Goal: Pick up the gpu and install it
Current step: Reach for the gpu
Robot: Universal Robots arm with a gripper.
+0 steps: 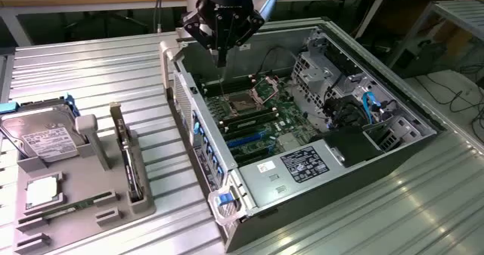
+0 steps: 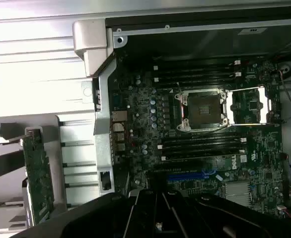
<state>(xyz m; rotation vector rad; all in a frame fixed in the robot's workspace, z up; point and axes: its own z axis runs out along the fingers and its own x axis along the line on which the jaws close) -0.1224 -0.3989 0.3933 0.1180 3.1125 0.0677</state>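
Observation:
The gpu (image 1: 128,158) stands on its long edge in a slot of the grey holder (image 1: 140,207) at the exterior view's left, its pale bracket strip at the far end. In the wrist view the gpu (image 2: 36,178) appears as a thin card beside the case wall. My gripper (image 1: 221,59) hangs above the far corner of the open computer case (image 1: 189,105), over the motherboard (image 1: 253,110). Its fingers are shut together with nothing between them. It is well apart from the gpu. Blue expansion slots (image 1: 246,139) lie on the board; the wrist view shows one such slot (image 2: 185,176).
On the holder also sit a silver hard drive (image 1: 45,133), a square processor (image 1: 42,190) and a narrow green memory stick (image 1: 68,208). The ribbed metal table (image 1: 98,68) carries everything. Drive cages and cables (image 1: 355,105) crowd the case at the exterior view's right.

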